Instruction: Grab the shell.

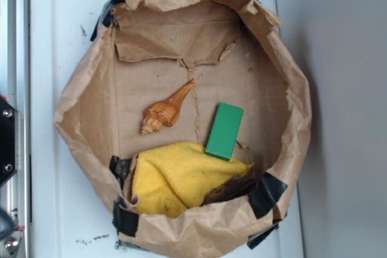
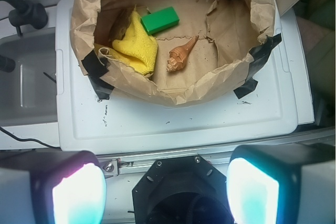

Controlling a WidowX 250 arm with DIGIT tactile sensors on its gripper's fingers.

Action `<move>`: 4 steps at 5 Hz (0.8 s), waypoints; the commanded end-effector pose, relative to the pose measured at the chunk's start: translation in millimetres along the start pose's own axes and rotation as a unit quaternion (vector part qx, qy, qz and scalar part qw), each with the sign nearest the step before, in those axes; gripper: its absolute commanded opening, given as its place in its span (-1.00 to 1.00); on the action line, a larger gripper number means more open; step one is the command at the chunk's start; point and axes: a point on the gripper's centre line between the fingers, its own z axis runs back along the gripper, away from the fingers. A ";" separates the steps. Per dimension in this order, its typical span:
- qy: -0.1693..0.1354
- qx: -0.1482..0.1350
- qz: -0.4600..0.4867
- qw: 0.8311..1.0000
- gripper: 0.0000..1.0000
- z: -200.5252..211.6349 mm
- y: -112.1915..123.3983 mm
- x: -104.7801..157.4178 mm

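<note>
The shell (image 1: pixel 167 110), orange-brown with tan stripes and a long pointed tip, lies on the floor of a rolled-down brown paper bag (image 1: pixel 91 107). In the wrist view the shell (image 2: pixel 181 53) shows far off, near the middle of the bag (image 2: pixel 173 85). My gripper (image 2: pixel 166 192) stands open at the bottom of the wrist view, well back from the bag over the robot's base, its two glowing pads (image 2: pixel 79 195) wide apart with nothing between them. The gripper is out of sight in the exterior view.
A flat green block (image 1: pixel 224 130) lies just right of the shell, and a crumpled yellow cloth (image 1: pixel 178 178) fills the bag's near side. The bag, patched with black tape (image 1: pixel 266 194), sits on a white lid (image 1: pixel 54 40). A grey sink (image 2: pixel 26 85) stands left.
</note>
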 end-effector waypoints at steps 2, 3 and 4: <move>-0.009 0.042 0.120 0.992 1.00 2.1 -5.8 44.0; -0.032 0.051 0.187 0.981 1.00 -4.4 -12.6 76.2; -0.034 0.054 0.218 0.974 1.00 -28.7 -9.2 112.2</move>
